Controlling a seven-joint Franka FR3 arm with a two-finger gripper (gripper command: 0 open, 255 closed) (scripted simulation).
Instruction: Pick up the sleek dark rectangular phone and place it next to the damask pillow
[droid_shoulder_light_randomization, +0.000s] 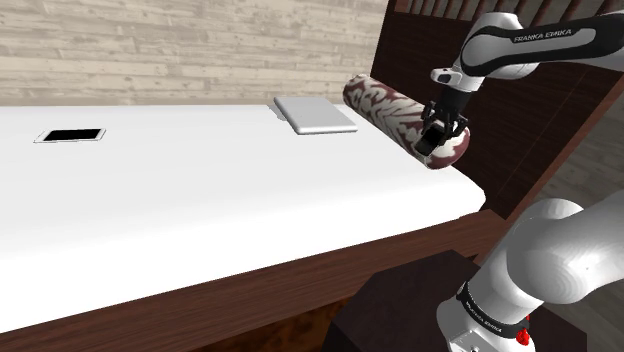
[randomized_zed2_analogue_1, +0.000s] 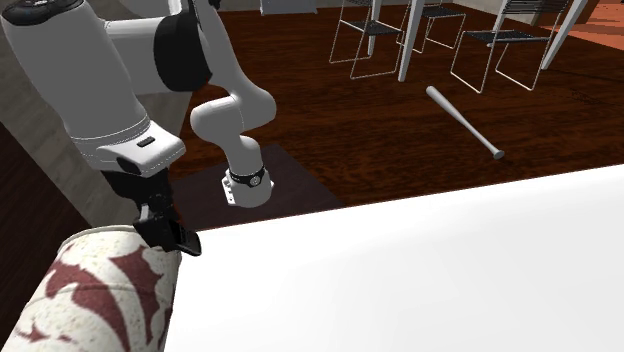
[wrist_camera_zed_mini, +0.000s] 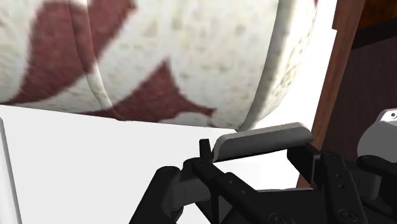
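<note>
The tool (droid_shoulder_light_randomization: 437, 138) clamps the grey phone (wrist_camera_zed_mini: 261, 141) beside the pillow (droid_shoulder_light_randomization: 385, 108); let go this near the bed's (droid_shoulder_light_randomization: 250, 190) edge, it could slide off.

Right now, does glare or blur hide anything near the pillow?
Shoulder view: the bed top renders flat white with little shading, yet the pillow stands out. Wrist view: the pillow's pattern looks soft up close; the phone between the fingers reads pale grey. Second exterior view: evenly lit, no glare.
</note>
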